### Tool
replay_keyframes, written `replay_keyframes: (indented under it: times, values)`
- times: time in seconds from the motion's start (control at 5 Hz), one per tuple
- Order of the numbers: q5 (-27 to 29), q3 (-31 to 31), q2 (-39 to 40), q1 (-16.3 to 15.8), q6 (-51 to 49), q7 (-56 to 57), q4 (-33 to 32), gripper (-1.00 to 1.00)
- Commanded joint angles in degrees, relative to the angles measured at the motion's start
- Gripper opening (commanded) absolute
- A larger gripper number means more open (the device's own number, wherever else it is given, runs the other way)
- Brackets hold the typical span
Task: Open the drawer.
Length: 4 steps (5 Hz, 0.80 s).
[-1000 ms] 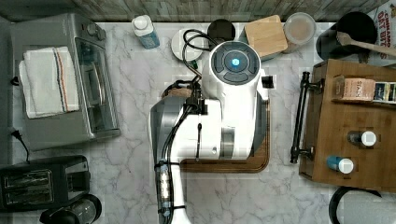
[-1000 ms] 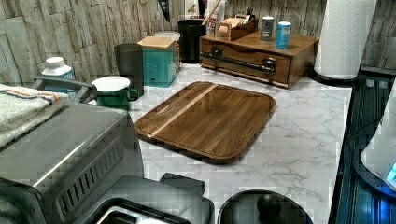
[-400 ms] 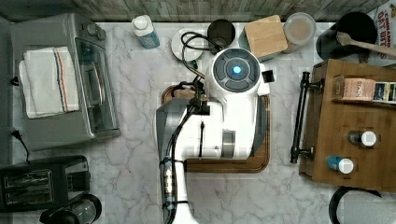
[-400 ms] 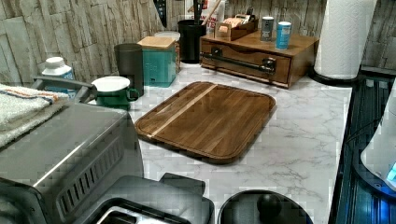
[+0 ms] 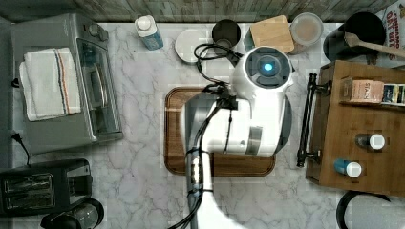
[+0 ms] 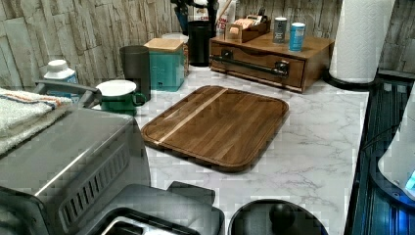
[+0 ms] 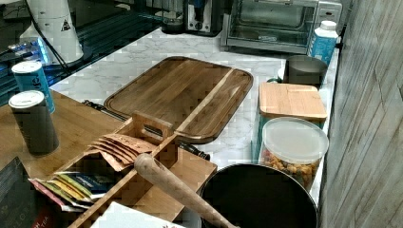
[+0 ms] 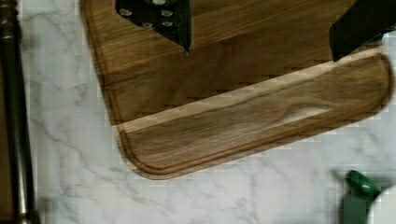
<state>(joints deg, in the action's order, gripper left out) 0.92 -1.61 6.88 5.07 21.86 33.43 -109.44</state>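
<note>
The drawer (image 6: 257, 67) is the front of a low brown wooden box at the top view's right, and it looks pushed in. Its long black bar handle (image 5: 306, 119) runs across the front and also lies along one edge of the wrist view as the handle (image 8: 13, 121). My white arm (image 5: 262, 95) hangs over the dark cutting board (image 5: 174, 129), a short way from the handle. In the wrist view my gripper (image 8: 261, 52) is open, with nothing between its black fingers (image 8: 173, 25), above a corner of the board (image 8: 243, 121).
Two cans (image 5: 370, 141) and a tea-bag tray (image 7: 119, 156) sit on top of the box. A teal canister (image 5: 272, 33), dark cup (image 5: 226, 32) and green mug (image 6: 117, 95) line the back wall. A toaster oven (image 5: 67, 81) stands at the top view's left, a paper towel roll (image 6: 359, 39) beside the box.
My arm has swung toward the top view's right, over the cutting board and closer to the drawer handle. The drawer has not moved.
</note>
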Motion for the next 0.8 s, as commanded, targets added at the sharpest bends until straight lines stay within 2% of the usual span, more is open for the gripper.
replay_keyframes:
  times: [0.2, 0.6, 0.8]
  values:
    - [-1.87, -6.34, 3.03, 6.37, 10.06, 12.31, 1.01, 1.0]
    - [-4.17, -5.65, 5.62, 9.59, 16.21, 20.63, 0.43, 1.0]
    - [-3.63, -6.21, 6.6, 9.97, 17.38, 23.26, -0.33, 1.0]
